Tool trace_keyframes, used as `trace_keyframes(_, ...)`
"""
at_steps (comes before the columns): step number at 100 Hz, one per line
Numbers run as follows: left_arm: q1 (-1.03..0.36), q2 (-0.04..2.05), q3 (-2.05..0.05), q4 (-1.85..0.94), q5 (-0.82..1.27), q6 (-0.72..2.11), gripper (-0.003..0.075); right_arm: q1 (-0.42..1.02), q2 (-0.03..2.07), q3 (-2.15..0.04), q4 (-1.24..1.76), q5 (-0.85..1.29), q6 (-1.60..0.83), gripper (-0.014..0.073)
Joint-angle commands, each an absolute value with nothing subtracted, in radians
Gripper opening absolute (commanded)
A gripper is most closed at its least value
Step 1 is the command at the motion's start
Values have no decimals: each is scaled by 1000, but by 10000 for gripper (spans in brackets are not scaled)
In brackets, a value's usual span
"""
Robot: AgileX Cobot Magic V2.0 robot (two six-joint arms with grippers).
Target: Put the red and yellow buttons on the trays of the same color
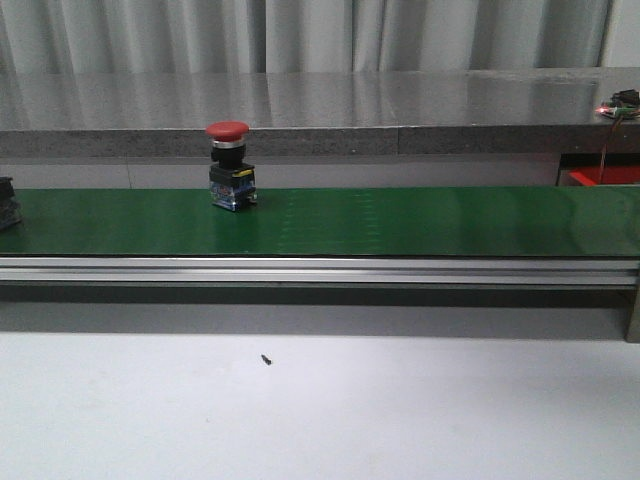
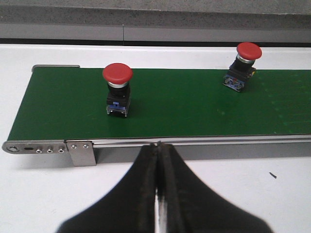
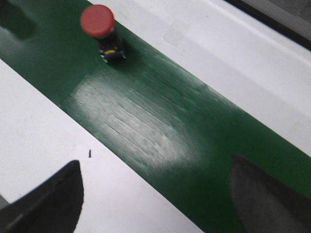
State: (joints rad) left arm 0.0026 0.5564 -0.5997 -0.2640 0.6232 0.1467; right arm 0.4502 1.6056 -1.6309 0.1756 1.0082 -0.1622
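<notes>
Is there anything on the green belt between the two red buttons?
No. In the left wrist view, only bare green belt lies between the nearer red button and the farther red button.

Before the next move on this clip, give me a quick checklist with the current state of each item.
1. Red button to pick is upright on the belt: ok. The nearer red button stands on the green conveyor belt.
2. Second red button accounted for: ok, it stands upright on the belt at the right in the left wrist view.
3. Left hand ready to grasp: not ok, its fingers are closed together and it holds nothing.
4. Right hand ready to grasp: ok, its fingers are spread wide above the belt edge.
5. Red tray located: cannot tell; only a red object at far right.
6. Yellow buttons or tray present: cannot tell, none visible.
</notes>
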Motion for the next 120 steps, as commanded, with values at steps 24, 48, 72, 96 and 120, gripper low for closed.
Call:
trace_keyframes(24, -6, 557, -626, -284, 561, 147, -20, 539, 1853, -2013, 182, 1159, -194, 611)
trace_keyframes(48, -6, 557, -626, -284, 561, 147, -20, 541, 2034, -2237, 182, 1253, -194, 611)
trace_keyframes(72, -6, 557, -626, -284, 561, 147, -20, 539, 2125, -2308, 176, 1208, -193, 611)
trace_keyframes(96, -6, 557, -626, -284, 561, 147, -20, 532, 2152, -2313, 171, 1135, -180, 552)
trace_keyframes(120, -6, 557, -626, -284, 559, 147, -20, 526, 2152, -2313, 172, 1161, -180, 507)
